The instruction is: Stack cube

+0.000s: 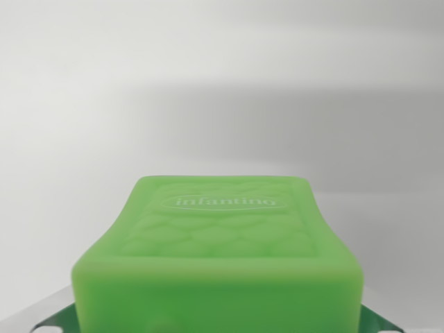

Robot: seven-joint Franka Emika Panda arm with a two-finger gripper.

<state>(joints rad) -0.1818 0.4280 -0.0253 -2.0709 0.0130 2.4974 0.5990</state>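
A soft green cube (220,243) fills the lower middle of the wrist view, very close to the camera. Its top face has a scale pattern and an oval with the word "infantino". Its side walls bow inward, as if squeezed. My gripper (215,320) sits at the bottom edge, shut on the cube. Only shiny metal bits of the fingers (50,318) show at the bottom corners, tinted by green reflection. The cube hides the fingertips. No other cube is in view.
A plain white surface (222,90) spreads behind and around the cube, with a soft grey shadow band across the middle.
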